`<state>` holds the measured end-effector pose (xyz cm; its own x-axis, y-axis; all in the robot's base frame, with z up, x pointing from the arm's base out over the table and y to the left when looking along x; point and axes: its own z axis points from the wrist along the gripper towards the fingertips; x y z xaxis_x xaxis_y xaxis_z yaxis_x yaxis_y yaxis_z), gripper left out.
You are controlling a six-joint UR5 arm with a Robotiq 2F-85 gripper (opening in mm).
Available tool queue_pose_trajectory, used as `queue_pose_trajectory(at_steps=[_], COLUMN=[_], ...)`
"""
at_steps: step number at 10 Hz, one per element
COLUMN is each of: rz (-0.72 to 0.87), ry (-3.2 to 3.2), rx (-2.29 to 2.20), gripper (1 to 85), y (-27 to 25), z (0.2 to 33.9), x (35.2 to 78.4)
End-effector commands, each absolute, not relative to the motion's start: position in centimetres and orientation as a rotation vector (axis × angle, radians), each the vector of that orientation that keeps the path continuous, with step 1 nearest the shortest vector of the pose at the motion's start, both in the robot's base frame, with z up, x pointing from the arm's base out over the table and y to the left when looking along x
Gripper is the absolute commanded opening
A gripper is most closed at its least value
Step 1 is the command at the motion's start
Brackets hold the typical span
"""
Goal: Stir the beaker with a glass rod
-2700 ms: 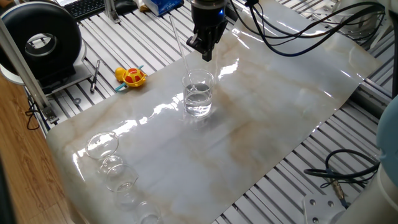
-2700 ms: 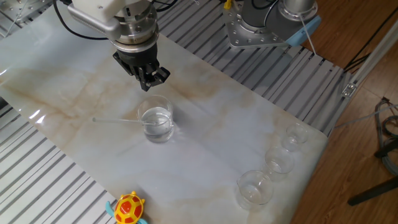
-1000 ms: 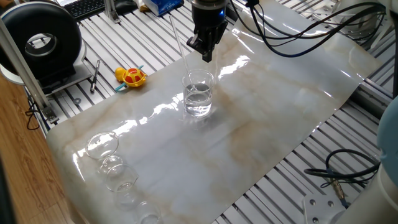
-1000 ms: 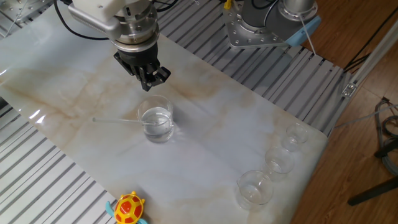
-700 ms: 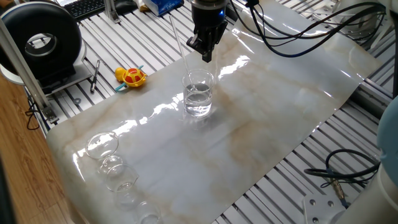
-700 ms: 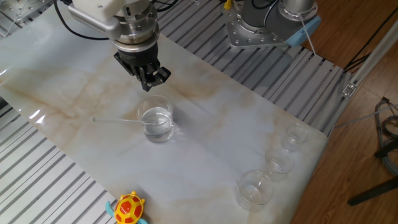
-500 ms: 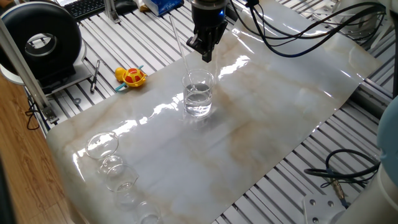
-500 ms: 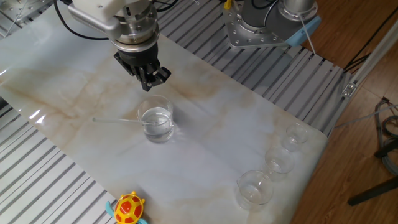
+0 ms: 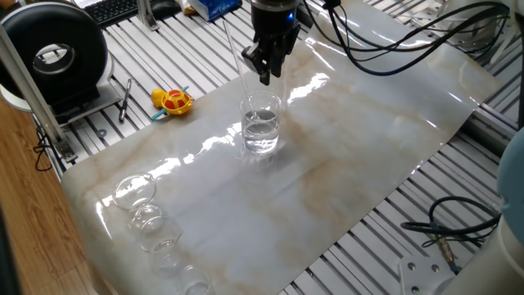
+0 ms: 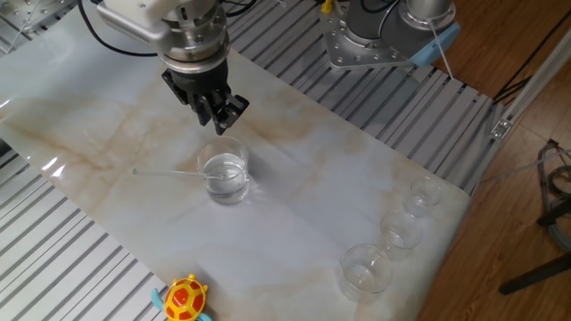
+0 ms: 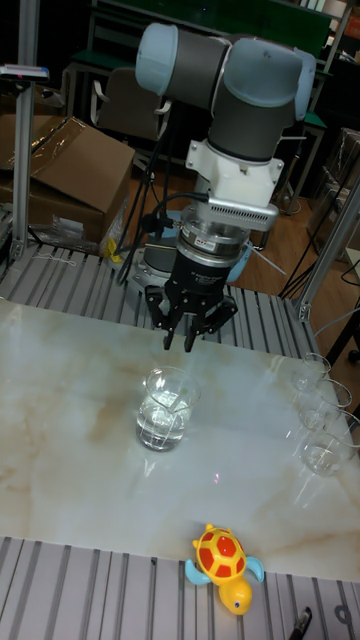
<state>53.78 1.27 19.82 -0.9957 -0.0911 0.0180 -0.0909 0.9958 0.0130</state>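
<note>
The beaker (image 9: 260,123) (image 10: 223,176) (image 11: 165,407) stands upright mid-table with clear liquid in it. The glass rod (image 9: 235,53) (image 10: 165,173) rests inside it, leaning over the rim and reaching away from the beaker. I cannot make the rod out in the tall fixed view. My gripper (image 9: 264,74) (image 10: 219,119) (image 11: 178,340) hangs just above the beaker's far rim, pointing down. It is open, with nothing between its fingers, and it touches neither the rod nor the beaker.
A yellow and red toy turtle (image 9: 173,101) (image 10: 184,299) (image 11: 225,560) lies near one table edge. Three small clear glass vessels (image 9: 143,209) (image 10: 393,232) (image 11: 315,415) sit in a row at a corner. A black round device (image 9: 57,53) and cables (image 9: 385,49) border the mat.
The gripper has opened wider and shifted a little over the beaker. Beaker and rod have stayed where they were.
</note>
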Motion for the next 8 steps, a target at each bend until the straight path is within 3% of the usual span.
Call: queue_pose_trajectory(at_steps=[1,8], rz=[-0.060,-0.062], ry=[-3.114,-3.100], rx=[0.100,0.073], gripper=[33.7,33.7], y=[2.37,2.54], z=[21.49,21.51], x=[53.55,53.33])
